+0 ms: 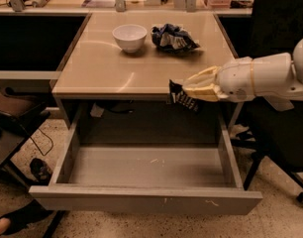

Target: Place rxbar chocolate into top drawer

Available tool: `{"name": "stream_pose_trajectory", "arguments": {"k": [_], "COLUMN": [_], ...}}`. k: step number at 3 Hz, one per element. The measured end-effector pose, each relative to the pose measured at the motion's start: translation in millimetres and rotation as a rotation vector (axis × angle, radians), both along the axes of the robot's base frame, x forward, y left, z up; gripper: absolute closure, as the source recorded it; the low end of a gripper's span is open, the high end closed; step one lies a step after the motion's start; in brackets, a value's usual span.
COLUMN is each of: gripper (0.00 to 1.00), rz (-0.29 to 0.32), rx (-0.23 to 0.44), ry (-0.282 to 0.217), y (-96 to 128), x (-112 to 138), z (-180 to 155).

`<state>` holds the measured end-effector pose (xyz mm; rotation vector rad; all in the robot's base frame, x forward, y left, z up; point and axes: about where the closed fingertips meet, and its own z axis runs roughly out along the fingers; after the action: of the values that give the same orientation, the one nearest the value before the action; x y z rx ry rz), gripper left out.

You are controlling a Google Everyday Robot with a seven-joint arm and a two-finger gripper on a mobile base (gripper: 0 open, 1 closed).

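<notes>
While arm reaches in from R, gripper (187, 87) pinches rxbar chocolate (184, 100) by upper end, fingers (201, 75) pressed onto wrapper. Bar hangs tilted at table (92, 78) front edge, R of centre, above top drawer (146, 202). Drawer pulled out; pale flecks on floor, maybe scuffs. Bowl (129, 36) & crumpled snack bag (174, 37) side by side at table rear.

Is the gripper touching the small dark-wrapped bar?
Touching. The camera view shows the gripper, at the front-right edge of the beige table, its pale fingers shut on one end of the flat dark brown-black wrapped bar.
</notes>
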<state>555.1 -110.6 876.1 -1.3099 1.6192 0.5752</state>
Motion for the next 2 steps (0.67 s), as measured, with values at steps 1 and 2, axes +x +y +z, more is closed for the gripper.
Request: {"name": "stream_pose_trajectory", "arguments": {"k": [1,2], "gripper": [1.00,1.00], "rz": [-0.042,-0.066], "rx": [0.008,-0.004], "ry": [-0.088,-0.138], "y": [-5.7,-10.8], "x": [36.2,27.1], "z": [-14.8,-17.9]}}
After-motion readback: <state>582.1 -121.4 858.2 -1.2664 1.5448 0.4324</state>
